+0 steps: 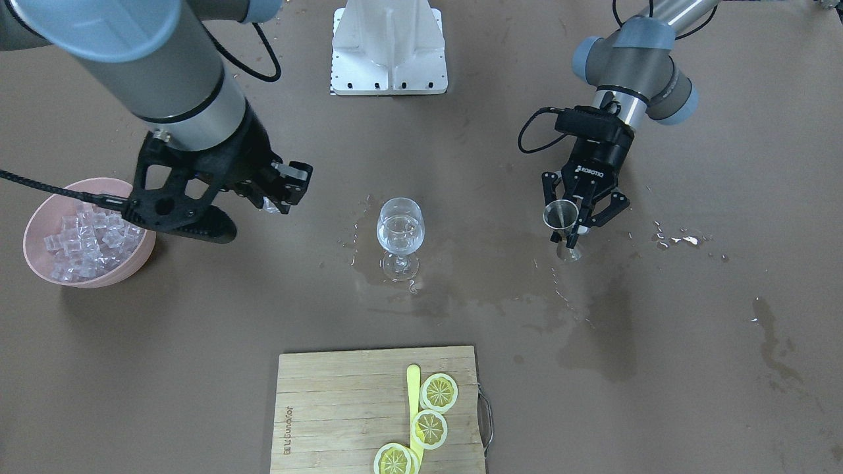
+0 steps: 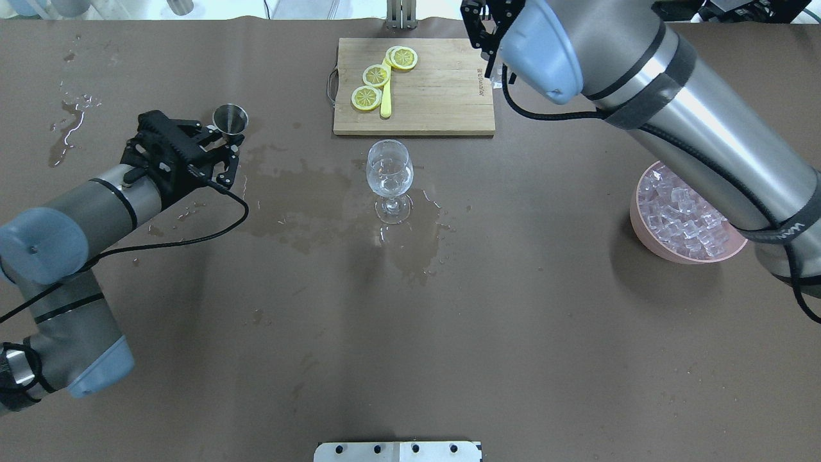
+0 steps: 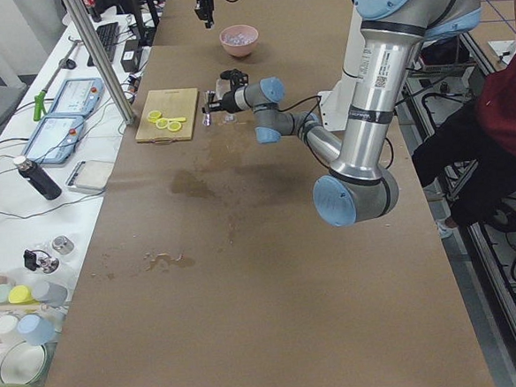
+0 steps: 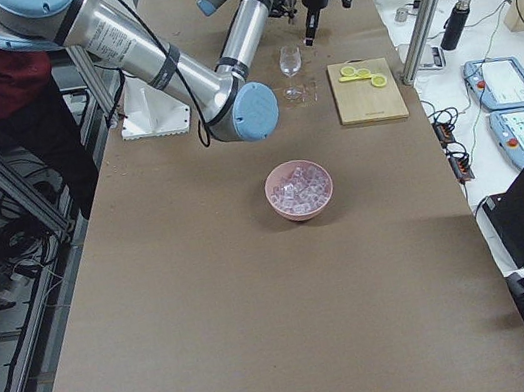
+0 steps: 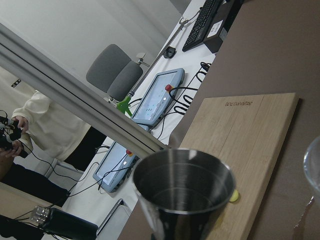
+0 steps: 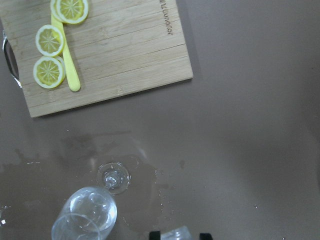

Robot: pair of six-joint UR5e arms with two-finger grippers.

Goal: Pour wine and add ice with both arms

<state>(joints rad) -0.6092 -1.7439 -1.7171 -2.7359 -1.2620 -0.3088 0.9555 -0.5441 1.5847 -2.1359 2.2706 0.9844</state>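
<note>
- step in hand, by my reckoning: the ice. my right fingers (image 1: 273, 204) pinched one ice cube (image 6: 177, 234) above the table (image 1: 658, 395), between the pink bowl (image 1: 29, 240) and the stemmed glass (image 1: 400, 230).
- the wrist view put the glass off to one side, not under the cube.
- the rest of the ice (image 1: 79, 247) lay heaped in the bowl.
- my left fingers (image 1: 578, 224) were clamped round a steel jigger (image 1: 560, 214), upright and well apart from the glass. it looked near empty, so the pour seemed done.
- the wine (image 1: 400, 238): a little clear liquid low in the glass.
- next move called for centring the cube over the rim, going low, then spreading the fingers. a high drop would likely splash.
- surface: brown table, wet patches (image 1: 474, 289) round the glass foot and toward the jigger.
- a cutting board (image 1: 342, 395) with lemon slices (image 1: 429, 429) and a yellow knife (image 1: 413, 388) lay beyond the glass.
- room: benches with teach pendants along one side, a person in red near my base.
</note>
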